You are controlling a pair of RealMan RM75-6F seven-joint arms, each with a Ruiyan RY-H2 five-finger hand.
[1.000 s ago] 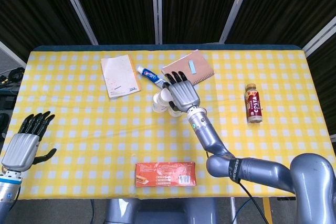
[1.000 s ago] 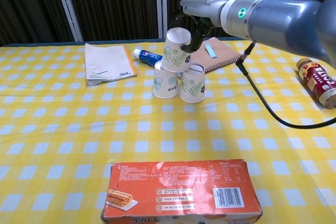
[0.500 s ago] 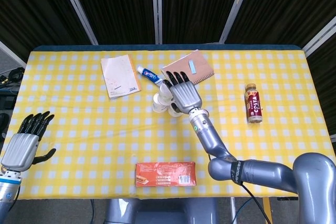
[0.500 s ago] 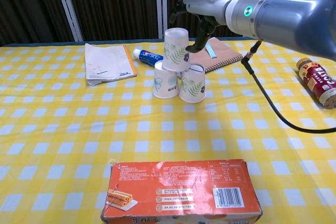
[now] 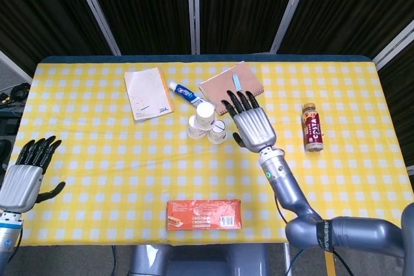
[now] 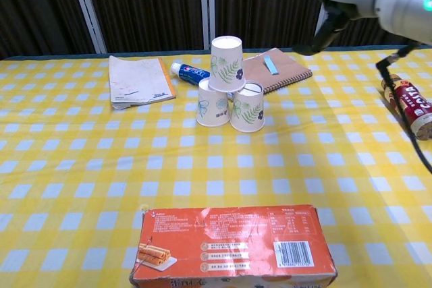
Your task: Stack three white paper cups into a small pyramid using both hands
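Paper-cup pyramid (image 6: 228, 85) — top cup (image 6: 226, 64) resting on two base cups mid-table, stacking seemingly complete — right hand (image 5: 250, 124) beside it, fingers spread, holding nothing; left hand (image 5: 26, 171) likewise empty at table edge; next: steadiness check only.

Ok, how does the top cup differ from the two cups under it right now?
The top cup sits raised, resting across the two base cups, which stand on the tablecloth. It stands alone; they stand side by side, touching. All three are upside down, white, with printed patterns. Neither hand holds any of them.
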